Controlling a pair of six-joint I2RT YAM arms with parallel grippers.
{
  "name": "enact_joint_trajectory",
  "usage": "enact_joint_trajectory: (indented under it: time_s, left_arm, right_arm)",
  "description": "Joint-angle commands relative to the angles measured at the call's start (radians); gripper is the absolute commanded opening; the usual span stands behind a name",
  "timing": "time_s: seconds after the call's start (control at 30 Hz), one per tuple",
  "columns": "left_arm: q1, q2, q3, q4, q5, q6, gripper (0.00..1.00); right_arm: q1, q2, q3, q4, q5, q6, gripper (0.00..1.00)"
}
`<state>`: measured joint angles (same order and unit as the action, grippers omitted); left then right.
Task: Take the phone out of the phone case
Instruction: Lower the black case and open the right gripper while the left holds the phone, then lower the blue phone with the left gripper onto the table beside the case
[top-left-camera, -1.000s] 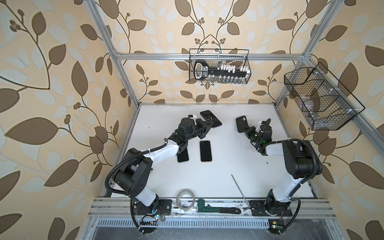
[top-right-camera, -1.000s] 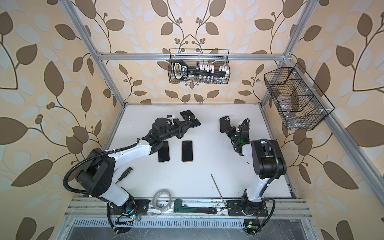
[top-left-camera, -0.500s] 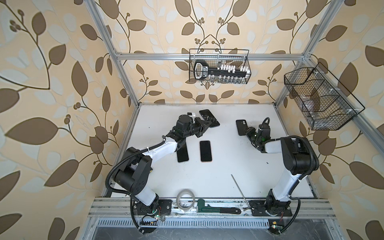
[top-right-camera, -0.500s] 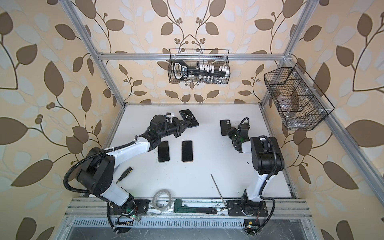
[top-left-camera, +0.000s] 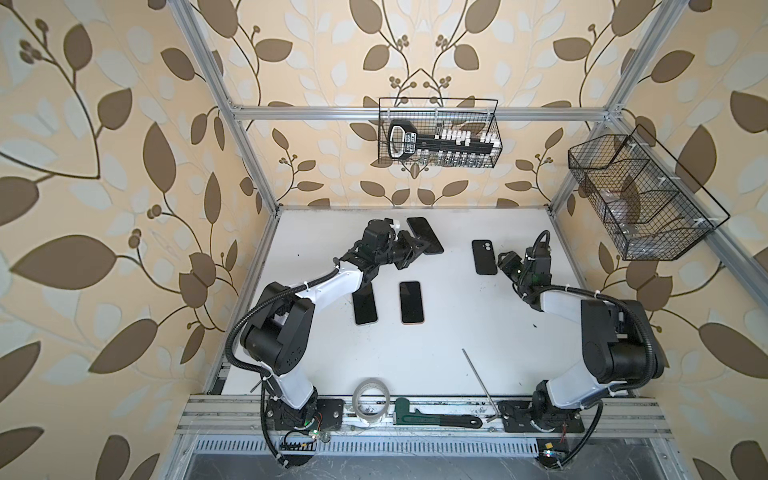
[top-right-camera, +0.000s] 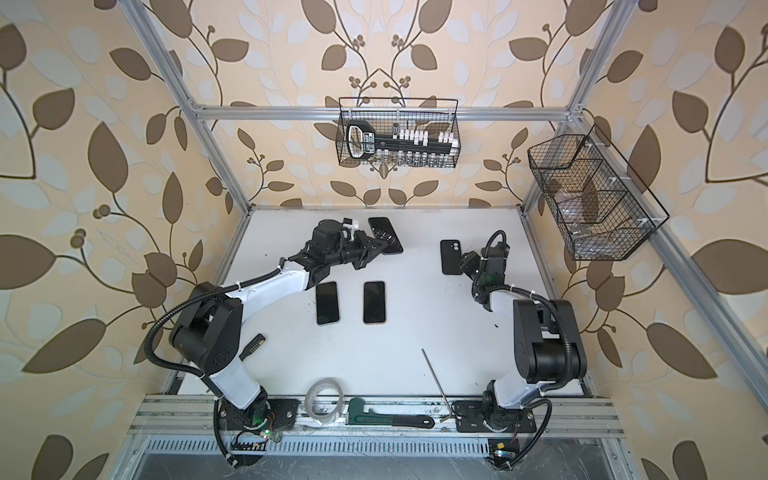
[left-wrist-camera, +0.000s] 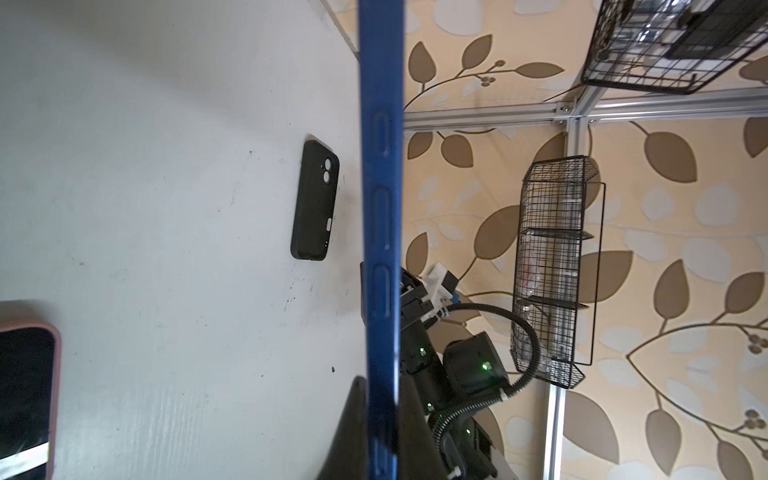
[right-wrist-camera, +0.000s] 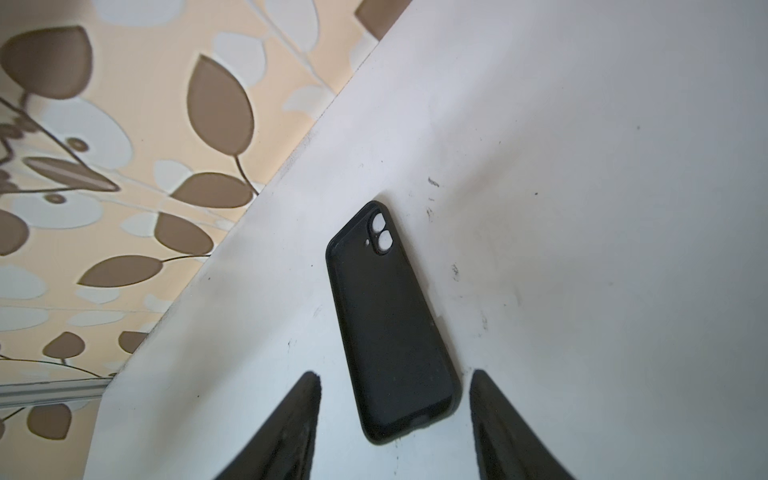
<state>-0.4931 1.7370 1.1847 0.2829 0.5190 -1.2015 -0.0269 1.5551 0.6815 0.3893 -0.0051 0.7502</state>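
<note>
Black silicone phone case (right-wrist-camera: 390, 328): lying flat, newly released; right gripper (right-wrist-camera: 395, 372) parted astride its end; left gripper (left-wrist-camera: 380, 388) clamps blue-cased phone (left-wrist-camera: 380, 166).

Overhead stereo pair sharing whole table (top-left-camera: 457, 320), wrist cameras close

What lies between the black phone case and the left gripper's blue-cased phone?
Only bare white table, in both top views; the left wrist view agrees.

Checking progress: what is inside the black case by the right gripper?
No phone: through the camera holes of the black case the white table shows. The table directly beneath it is covered.
</note>
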Motion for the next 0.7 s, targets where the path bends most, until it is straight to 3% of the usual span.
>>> enact_joint_trajectory:
  time_s: [0.0,0.23,0.4,0.67]
  left_arm:
    - [-0.023,0.064,0.095,-0.017,0.031,0.109,0.0]
    - [-0.05,0.254,0.243,-0.06,0.049,0.163,0.0]
    - [-0.095,0.386,0.367,-0.101,0.058,0.197,0.0]
    - [-0.137,0.51,0.522,-0.213,0.002,0.287,0.0]
  right_arm:
    - [0.025,-0.086,-0.03,-0.071,0.031,-0.094,0.59]
    - [0.041,-0.217,0.001,-0.211,-0.04,-0.181,0.63]
    - [0.018,-0.282,-0.033,-0.219,-0.154,-0.172,0.67]
    - [-0.027,-0.362,-0.101,-0.218,-0.233,-0.176,0.68]
